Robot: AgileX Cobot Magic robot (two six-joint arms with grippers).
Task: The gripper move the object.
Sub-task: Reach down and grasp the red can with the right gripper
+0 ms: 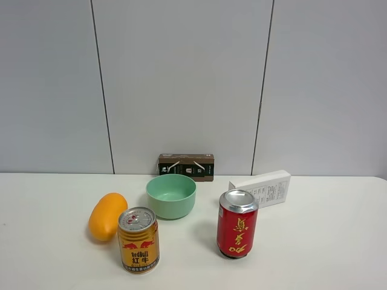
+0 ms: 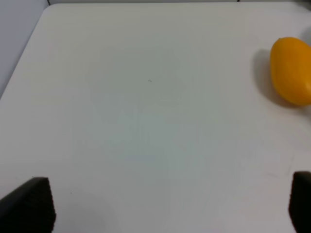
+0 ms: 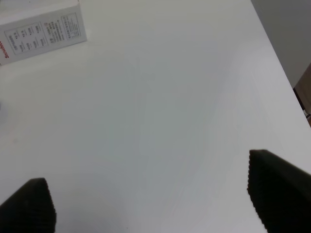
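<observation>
The red can [image 1: 237, 224] with gold-yellow Chinese characters and a silver top stands upright on the white table [image 1: 326, 241], right of the middle, in the exterior high view. Neither arm shows in that view. My left gripper [image 2: 170, 206] is open and empty over bare table, with a yellow mango [image 2: 291, 70] off to one side. My right gripper [image 3: 155, 206] is open and empty over bare table near the table's right edge. The red can is in neither wrist view.
A gold-and-red Red Bull can [image 1: 138, 240] stands front left, with the mango [image 1: 107, 215] beside it. A green bowl [image 1: 171, 195] sits behind centre. A white box [image 1: 260, 188] [image 3: 41, 31] lies back right, and a dark box [image 1: 186, 167] stands at the wall.
</observation>
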